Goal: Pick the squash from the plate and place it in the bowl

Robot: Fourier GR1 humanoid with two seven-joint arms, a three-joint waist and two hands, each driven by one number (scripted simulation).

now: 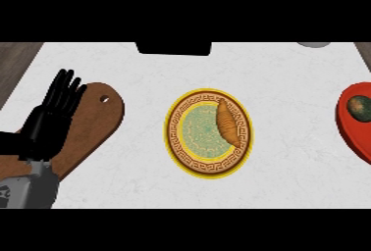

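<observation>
Squash (226, 122): I see it lying on the red plate, at the right edge of the view.
Left hand (52, 115): fingers straight, apart, resting over the brown board (98, 117), far left.

Only one arm is showing: the left forearm (25, 188) comes in from the lower left corner, grey casing low in the view and angled slightly up and to the right. Above it sits the black left hand (49, 122), back of the hand toward us, wrist dark and blocky where it joins the forearm. The fingers (65, 88) point up and away from the body, straight and held close together, fanning only a little at the tips. Nothing is held in that hand, which rests near the left edge. The right arm and right hand do not appear in the head view.
</observation>
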